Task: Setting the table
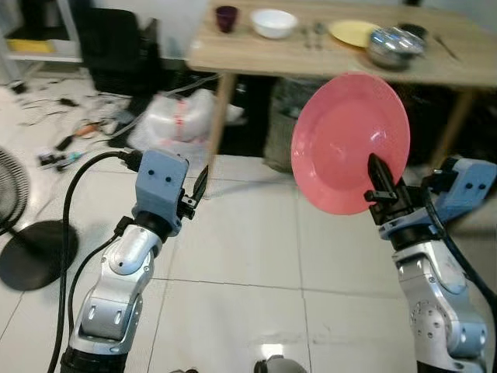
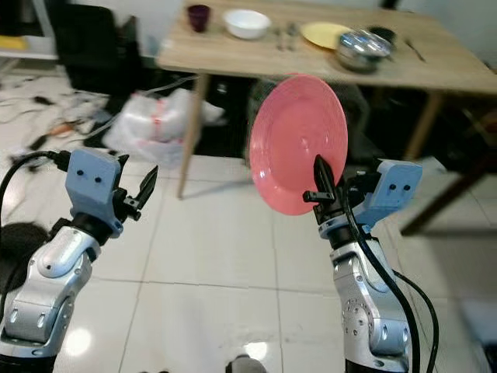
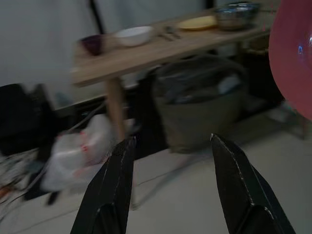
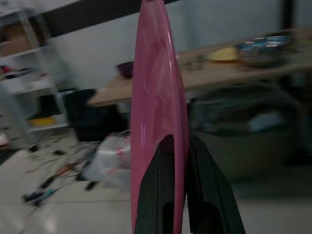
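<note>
My right gripper (image 1: 378, 180) is clamped on the lower rim of the pink plate (image 1: 349, 140), held upright above the tiled floor. My left gripper (image 3: 170, 185) hangs spread and empty. Far ahead, the wooden table (image 1: 256, 56) carries a white bowl (image 1: 273, 22), purple cup (image 1: 226, 17), yellow plate (image 1: 352, 33) and steel bowl (image 1: 394, 45); a dark basket (image 3: 202, 107) sits beneath.

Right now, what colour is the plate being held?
Pink; the plate shows best in the left eye view.

Bare wood along the table's (image 1: 256, 61) near edge; behind it purple cup (image 1: 226, 17), white bowl (image 1: 273, 22), cutlery (image 1: 311, 33), yellow plate (image 1: 351, 33), steel bowl (image 1: 394, 45).
</note>
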You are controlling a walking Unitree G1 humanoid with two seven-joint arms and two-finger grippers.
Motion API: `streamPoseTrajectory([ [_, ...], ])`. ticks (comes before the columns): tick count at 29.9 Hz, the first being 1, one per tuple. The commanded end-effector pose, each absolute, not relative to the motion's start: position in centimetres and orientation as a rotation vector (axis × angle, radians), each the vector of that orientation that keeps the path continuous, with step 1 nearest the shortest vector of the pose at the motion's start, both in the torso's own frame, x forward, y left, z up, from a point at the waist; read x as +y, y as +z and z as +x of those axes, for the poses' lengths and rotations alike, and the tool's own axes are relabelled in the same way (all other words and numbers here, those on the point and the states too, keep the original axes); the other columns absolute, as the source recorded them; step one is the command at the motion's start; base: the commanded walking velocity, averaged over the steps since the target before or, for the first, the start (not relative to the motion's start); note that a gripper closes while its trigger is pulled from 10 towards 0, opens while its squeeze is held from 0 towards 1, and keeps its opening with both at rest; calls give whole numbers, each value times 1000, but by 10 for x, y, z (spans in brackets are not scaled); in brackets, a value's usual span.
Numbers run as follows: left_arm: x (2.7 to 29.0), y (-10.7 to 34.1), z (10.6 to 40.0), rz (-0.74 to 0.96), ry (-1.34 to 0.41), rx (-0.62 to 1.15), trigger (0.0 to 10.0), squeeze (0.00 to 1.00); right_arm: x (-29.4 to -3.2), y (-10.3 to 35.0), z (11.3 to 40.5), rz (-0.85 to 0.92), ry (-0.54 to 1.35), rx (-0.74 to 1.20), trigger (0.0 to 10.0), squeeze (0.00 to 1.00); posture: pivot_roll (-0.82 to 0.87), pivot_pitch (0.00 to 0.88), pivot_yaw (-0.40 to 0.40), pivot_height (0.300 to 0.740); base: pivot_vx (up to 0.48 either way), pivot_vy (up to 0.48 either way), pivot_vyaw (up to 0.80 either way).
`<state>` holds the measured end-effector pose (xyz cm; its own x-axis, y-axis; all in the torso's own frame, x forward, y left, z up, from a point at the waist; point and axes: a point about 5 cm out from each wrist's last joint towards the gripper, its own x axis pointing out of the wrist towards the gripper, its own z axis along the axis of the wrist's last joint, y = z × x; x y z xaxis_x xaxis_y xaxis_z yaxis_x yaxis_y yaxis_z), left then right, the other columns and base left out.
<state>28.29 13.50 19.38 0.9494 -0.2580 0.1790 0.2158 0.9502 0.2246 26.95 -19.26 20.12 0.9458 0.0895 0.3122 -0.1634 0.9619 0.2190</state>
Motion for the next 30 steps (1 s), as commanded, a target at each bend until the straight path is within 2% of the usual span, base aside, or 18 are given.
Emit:
streamPoseTrajectory([
  [1, 134, 189, 283, 208, -247, -180, 10000, 0, -196, 200, 268, 252, 114, -304, 10000, 0, -147, 34, 38, 740, 0, 0, -800],
  [11, 132, 188, 282, 185, -268, -173, 10000, 0, -199, 198, 268, 293, 89, -296, 10000, 0, -147, 36, 40, 740, 0, 0, -800],
  [18, 139, 168, 281, 222, -254, -100, 10000, 0, -206, 172, 265, 323, 53, -208, 10000, 0, -147, 38, 39, 740, 0, 0, -800],
  [30, 138, 167, 281, 222, -257, -96, 10000, 0, -209, 172, 266, 350, 41, -208, 10000, 0, -149, 38, 40, 740, 0, 0, -800],
])
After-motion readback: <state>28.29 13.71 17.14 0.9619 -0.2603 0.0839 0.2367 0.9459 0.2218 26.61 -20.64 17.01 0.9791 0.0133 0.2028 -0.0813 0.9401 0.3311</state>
